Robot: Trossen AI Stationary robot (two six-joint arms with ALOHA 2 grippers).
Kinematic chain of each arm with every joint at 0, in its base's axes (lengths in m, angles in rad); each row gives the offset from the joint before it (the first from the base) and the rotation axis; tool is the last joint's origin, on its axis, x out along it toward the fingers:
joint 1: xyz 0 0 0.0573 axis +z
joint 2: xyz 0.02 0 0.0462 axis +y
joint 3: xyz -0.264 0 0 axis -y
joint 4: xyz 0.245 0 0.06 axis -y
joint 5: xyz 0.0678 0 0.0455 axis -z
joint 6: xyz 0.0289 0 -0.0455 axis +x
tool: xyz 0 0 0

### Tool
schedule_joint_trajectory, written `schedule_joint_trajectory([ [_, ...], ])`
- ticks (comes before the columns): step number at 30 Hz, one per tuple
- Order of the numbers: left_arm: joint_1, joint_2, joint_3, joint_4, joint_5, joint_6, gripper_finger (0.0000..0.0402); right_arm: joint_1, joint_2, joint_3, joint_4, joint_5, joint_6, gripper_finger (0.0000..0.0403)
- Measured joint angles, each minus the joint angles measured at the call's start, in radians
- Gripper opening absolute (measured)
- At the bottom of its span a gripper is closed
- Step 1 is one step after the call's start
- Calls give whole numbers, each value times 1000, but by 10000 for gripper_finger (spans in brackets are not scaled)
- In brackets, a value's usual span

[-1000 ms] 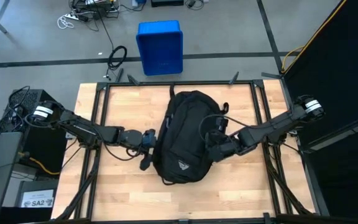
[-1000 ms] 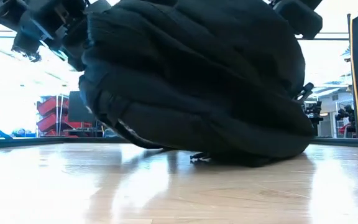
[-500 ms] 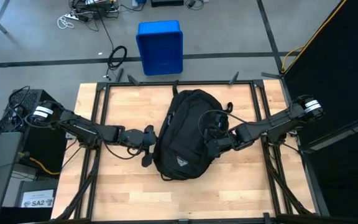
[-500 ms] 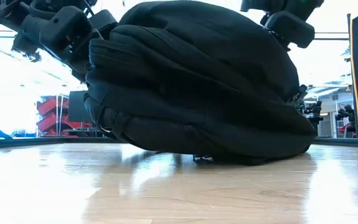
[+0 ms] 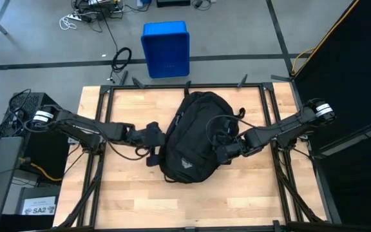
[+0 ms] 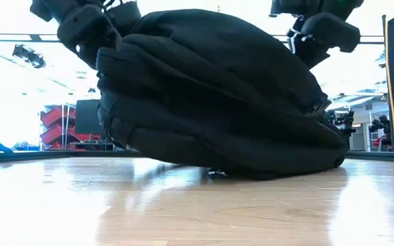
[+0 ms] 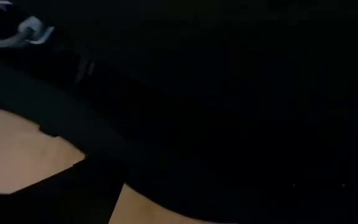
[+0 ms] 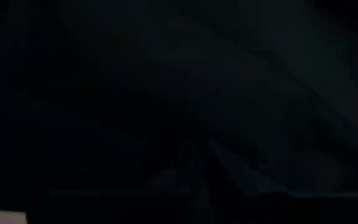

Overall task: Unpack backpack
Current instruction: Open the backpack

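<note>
The large black backpack [image 5: 193, 132] lies on the wooden table [image 5: 108, 193], rounded top toward the far edge, a small white mark [image 5: 184, 162] on its upper face. In the low view its bulk [image 6: 217, 102] rests on its underside. My left gripper [image 5: 154, 136] is at the backpack's left side, shown high on the low view's left [image 6: 91, 31]. My right gripper [image 5: 221, 152] is at the right side [image 6: 320, 31]. The left wrist view shows black fabric [image 7: 229, 93] and a pale zipper pull [image 7: 33, 28]. The right wrist view is filled with dark fabric [image 8: 179, 93].
A blue bin [image 5: 165, 48] and loose cables [image 5: 122, 59] lie on the floor beyond the table's far edge. Bare wood shows near the table's near edge [image 5: 192, 206] and on the left [image 5: 98, 116]. A black curtain [image 5: 359, 64] stands to the right.
My left gripper has moved toward the far edge along the backpack's left side. My right gripper has stayed nearly still. The backpack has slid a little toward the far edge, and its raised left side has sunk lower toward the table.
</note>
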Motion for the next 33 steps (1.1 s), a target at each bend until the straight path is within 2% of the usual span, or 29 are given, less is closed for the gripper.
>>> schedule_joint_trajectory([
  [3,-13,0,83,-88,-15,17,374,50,0,0,0,-5,24,1],
  [7,-25,-1,150,-116,-99,65,374,117,0,0,0,-6,61,2],
  [16,-24,4,151,-116,-288,80,374,254,0,-1,-60,-6,210,4],
  [20,-24,32,117,-99,-273,74,374,280,1,-1,-147,-6,312,2],
  [24,-24,67,71,-34,-236,40,374,244,1,-19,-254,-3,432,1],
  [28,-25,127,38,53,-160,0,374,149,1,-90,-284,7,460,0],
  [33,-49,219,35,246,-9,-26,374,-20,1,-173,-235,51,349,3],
])
